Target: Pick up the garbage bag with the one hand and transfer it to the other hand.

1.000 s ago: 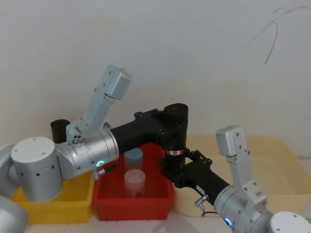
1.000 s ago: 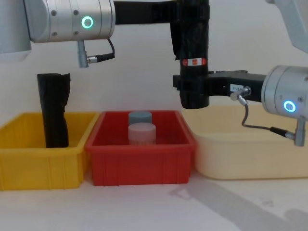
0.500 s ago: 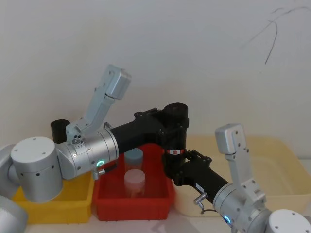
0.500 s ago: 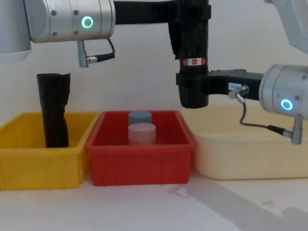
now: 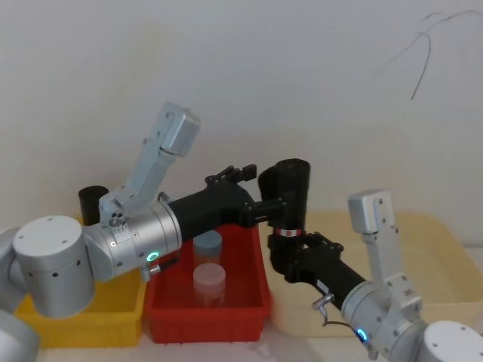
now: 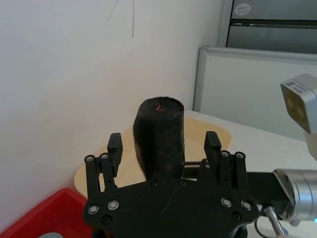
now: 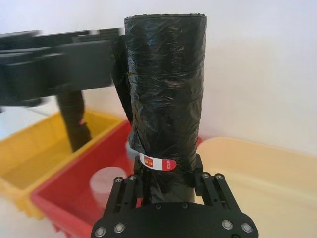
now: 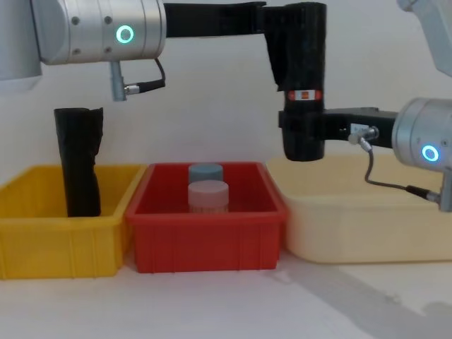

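The garbage bag (image 8: 302, 63) is an upright black roll with a red-and-white label band (image 8: 304, 94), held in the air above the gap between the red bin and the cream tub. My right gripper (image 8: 300, 131) is shut on its lower part, below the label; the right wrist view shows the right gripper (image 7: 168, 173) with its fingers clamped on the bag (image 7: 166, 89). My left gripper (image 8: 265, 21) reaches in from the left at the height of the bag's top. It is open: in the left wrist view its fingers (image 6: 115, 145) stand apart from the bag (image 6: 158, 136) on both sides.
A yellow bin (image 8: 56, 251) at the left holds another upright black roll (image 8: 79, 162). The red bin (image 8: 205, 244) in the middle holds two lidded jars (image 8: 207, 196). The cream tub (image 8: 367, 233) sits at the right, under the right arm. A white wall stands close behind.
The left gripper has let go of the bag and opened. The right gripper has carried the bag to the right, toward the cream tub.
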